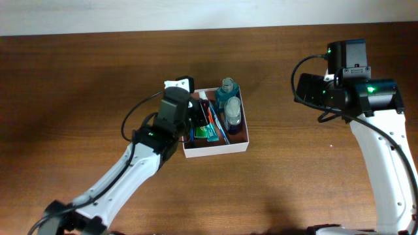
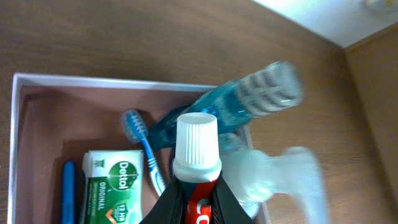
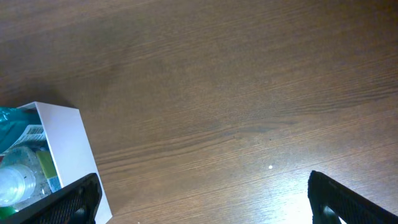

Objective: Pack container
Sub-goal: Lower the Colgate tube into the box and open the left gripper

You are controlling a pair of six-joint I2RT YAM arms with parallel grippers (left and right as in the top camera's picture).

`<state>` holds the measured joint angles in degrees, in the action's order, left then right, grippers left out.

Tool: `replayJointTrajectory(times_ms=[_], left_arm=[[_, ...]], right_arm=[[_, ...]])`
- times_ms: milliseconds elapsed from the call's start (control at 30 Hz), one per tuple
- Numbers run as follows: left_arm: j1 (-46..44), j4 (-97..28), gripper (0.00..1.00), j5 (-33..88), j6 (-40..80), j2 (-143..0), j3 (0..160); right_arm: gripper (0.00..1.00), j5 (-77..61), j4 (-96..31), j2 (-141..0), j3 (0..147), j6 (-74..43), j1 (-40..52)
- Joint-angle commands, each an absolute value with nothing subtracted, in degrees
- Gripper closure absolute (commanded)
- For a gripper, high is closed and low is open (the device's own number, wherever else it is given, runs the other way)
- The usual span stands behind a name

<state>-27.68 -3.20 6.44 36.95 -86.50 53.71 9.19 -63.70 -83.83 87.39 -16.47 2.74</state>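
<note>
Toothpaste tube point(image 2: 197, 155) clamped tight in my left gripper point(image 2: 198, 205), cap pointing away, hanging over the container point(image 2: 112, 82) mid-table. Under it are a toothbrush point(image 2: 144, 152), a green soap packet point(image 2: 115, 186) and a blue bottle point(image 2: 230, 109), pretty crowded. My right gripper point(image 3: 205, 200) is spread wide, holding nothing, over the table point(image 3: 249, 93), off to the container's side.

The toothpaste tube point(image 2: 197, 149) is cut off at the bottom edge — its body half hidden by the left gripper point(image 2: 198, 194); the clear bottle point(image 2: 280, 177) alongside is blurred.
</note>
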Motion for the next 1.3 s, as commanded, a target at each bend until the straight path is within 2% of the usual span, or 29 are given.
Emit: replayJointTrajectory(times_ms=[0,633,933,1267], left_arm=[[-27.8,-2.6,0.93,6.0,36.3,-88.8,54.5],[-27.8,-7.3,0.96,5.3,23.6,-89.7,54.9],[-27.7,-15.9,0.99,4.7,22.1,-89.7,62.1],[-27.7,-17.3,0.99,0.0,21.8,-92.2,63.2]], right_arm=[[0.02,9.7,-63.7,-84.1,87.4,-16.7,2.5],[0.02,9.7,-63.7,-84.1,87.4,-16.7,2.5],[0.02,9.7,-63.7,-84.1,87.4,-16.7,2.5],[0.02,9.7,-63.7,-84.1,87.4,-16.7,2.5]])
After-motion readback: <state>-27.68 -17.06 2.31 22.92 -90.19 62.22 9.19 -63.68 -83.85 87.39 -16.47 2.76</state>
